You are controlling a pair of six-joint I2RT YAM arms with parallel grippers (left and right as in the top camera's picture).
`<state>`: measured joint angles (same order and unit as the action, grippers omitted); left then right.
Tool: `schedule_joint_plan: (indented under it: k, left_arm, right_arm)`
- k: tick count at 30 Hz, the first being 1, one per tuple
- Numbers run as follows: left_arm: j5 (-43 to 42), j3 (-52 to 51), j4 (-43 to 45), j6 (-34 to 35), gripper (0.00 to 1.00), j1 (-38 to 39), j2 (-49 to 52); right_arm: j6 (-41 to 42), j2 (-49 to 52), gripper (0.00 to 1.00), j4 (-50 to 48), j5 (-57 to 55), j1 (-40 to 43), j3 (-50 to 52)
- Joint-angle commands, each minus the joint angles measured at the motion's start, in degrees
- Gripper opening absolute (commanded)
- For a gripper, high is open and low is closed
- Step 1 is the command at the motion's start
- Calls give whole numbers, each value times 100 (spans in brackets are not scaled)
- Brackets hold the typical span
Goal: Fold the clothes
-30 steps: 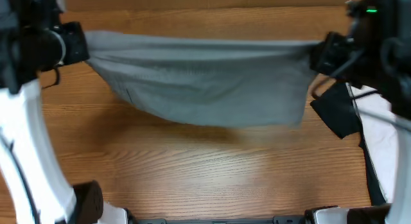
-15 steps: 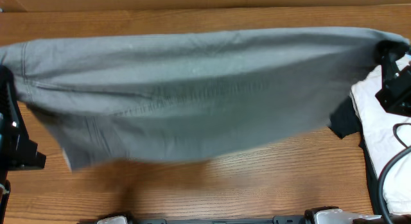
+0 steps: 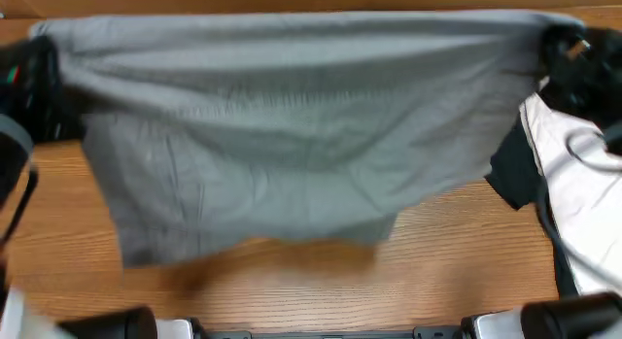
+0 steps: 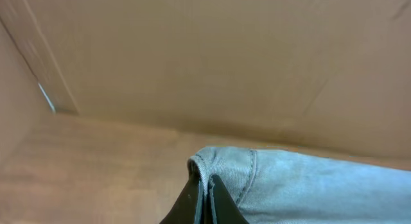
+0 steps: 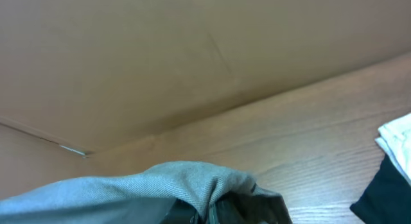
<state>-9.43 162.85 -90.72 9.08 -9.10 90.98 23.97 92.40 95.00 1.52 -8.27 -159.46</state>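
Left claw point(image 4: 205, 188) pinches one end of grey shorts point(image 3: 292, 135), right claw point(image 5: 217, 208) the other. We see them spread over the table point(image 3: 437, 271).

Your tally: three garments, two grippers, one table point(image 3: 437, 271).
You have one pair of grey shorts point(image 3: 292, 135), one white garment point(image 3: 569, 213), one black garment point(image 3: 515, 174) at right; left gripper point(image 4: 204, 192), right gripper point(image 5: 207, 211).

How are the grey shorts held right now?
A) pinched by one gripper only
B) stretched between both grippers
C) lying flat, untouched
B: the grey shorts hang spread out, the left gripper and the right gripper each shut on one end.
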Motion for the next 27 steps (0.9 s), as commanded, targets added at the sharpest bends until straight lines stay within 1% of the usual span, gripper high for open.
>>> schedule_joint_plan:
  k: [1,4,8,11,14,17,19,20,22,24,25,27]
  left_arm:
    - [651,-284,125,15,4,-63,1034]
    - [752,-317,570,-61,4,-63,1703]
    - [435,-315,1633,-136,4,-61,2398]
    - [-72,-273,2553,-136,4,-63,2472]
    - [-208,-11,2896,-146,4,-63,2221]
    - [-227,125,2909,-306,4,-61,1912]
    - [-341,122,2730,-466,4,-61,1786]
    - [-409,122,2601,-476,7,-61,1786]
    - [-514,70,2096,-487,17,-61,1858]
    - [-503,-66,1515,-487,16,-61,2057]
    - [-498,-142,1235,-487,13,-61,2184]
    - [-505,-356,614,-479,4,-61,2544]
  right_arm:
    - [28,688,4,-162,-190,59,-63]
    - [26,1189,4,-518,-188,59,-63]
    - [-22,1707,4,-1574,-85,59,-63]
    - [-155,1768,4,-2343,-35,63,-74]
    - [-195,1532,4,-2529,-42,146,-232]
    - [-197,1276,4,-2328,-39,273,-289]
    - [-221,1237,4,-2009,-28,310,-289]
    - [-304,1255,4,-1832,7,310,-282]
    - [-389,1364,4,-1438,9,295,-186]
    - [-389,1510,4,-1082,144,262,42]
    - [-396,1580,4,-927,251,232,199]
    - [-431,1768,4,-562,363,140,680]
